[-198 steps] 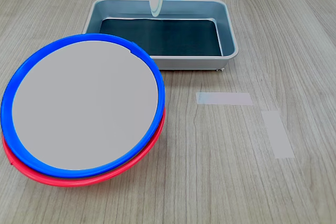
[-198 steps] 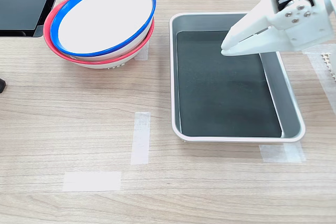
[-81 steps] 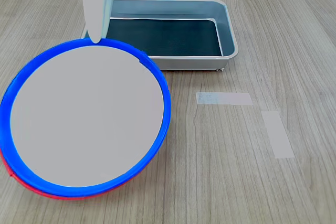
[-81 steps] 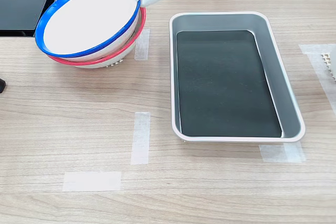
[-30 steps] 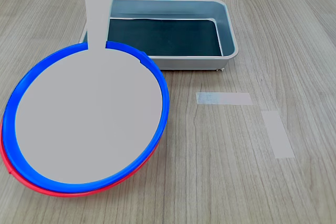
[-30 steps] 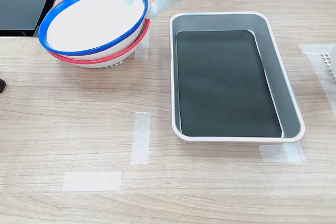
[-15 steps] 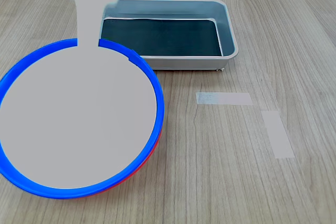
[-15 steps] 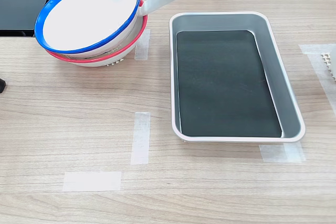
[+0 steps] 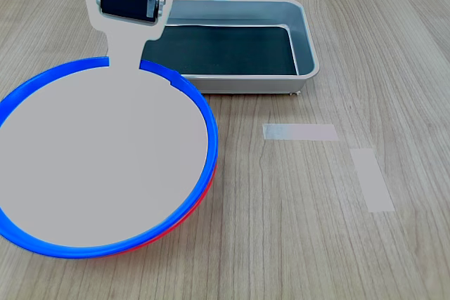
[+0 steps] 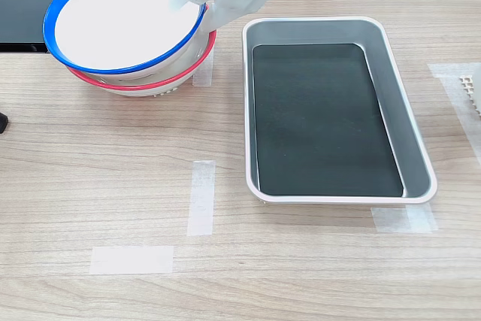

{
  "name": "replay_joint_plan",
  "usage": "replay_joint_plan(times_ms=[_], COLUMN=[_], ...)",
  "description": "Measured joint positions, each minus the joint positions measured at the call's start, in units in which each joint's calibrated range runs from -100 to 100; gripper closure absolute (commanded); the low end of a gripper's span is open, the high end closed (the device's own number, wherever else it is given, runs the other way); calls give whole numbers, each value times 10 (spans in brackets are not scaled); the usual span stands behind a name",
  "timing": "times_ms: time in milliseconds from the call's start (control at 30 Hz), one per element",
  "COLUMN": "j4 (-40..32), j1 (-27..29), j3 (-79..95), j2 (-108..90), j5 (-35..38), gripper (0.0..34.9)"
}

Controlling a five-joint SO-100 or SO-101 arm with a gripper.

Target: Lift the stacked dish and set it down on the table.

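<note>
Table (image 10: 301,261): light wood-grain top with pale tape strips (image 10: 201,197), bearing everything else. Only the red-rimmed dish rests on its bare surface, so the set-down is judged not yet done; free table lies at the first exterior view's right and in the second exterior view's lower half.

Metal tray (image 10: 417,148): grey, rectangular, dark-lined, nothing in it. It sits just beside the dish stack, at the second exterior view's right of it.

Stacked dish (image 9: 205,121) (image 10: 64,7): blue rim, flat pale centre. It is at the first exterior view's left and the second exterior view's upper left, above the red-rimmed dish (image 10: 131,84). In the second exterior view it is tilted and a band of its pale outer wall shows between the two rims on the near side, so the lift is judged begun but only partly made; whether the dishes touch anywhere cannot be told.

Gripper (image 9: 125,61) (image 10: 194,5): white, with a black motor block, at the dish's tray-side edge.

Jaws: pinching the blue rim. One jaw lies over the pale inside of the dish, the other runs down outside the rim toward the tray, with the rim between them. Remaining, by judgement: raise clear, carry to bare table, lower, release.
</note>
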Motion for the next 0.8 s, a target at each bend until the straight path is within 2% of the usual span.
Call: replay_joint_plan(times_ms=[33,67,100,433,800], j4=[-2,-2,-2,11,38], j1=[0,-2,-2,-7,-38], j3=[0,-1,-1,-37,-26], j2=[0,0,1,-7,-137], j5=[0,0,0,-23,-36], gripper=[243,308,346,349,349])
